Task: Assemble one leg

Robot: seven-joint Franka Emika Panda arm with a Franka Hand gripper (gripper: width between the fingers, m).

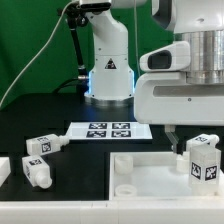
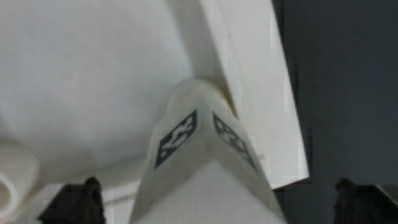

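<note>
White leg (image 1: 203,160) with tags stands upright on the tabletop (image 1: 150,178) near its corner on the exterior view's right, with the gripper (image 1: 202,142) fingers open; wrist view shows the leg (image 2: 201,150) close up between the dark fingertips (image 2: 73,200) over the tabletop (image 2: 89,90). Two more legs (image 1: 38,146) (image 1: 36,171) lie on the black table (image 1: 30,110) at the exterior view's left, apart from the marker board (image 1: 108,129) by the arm's base (image 1: 108,75).
</note>
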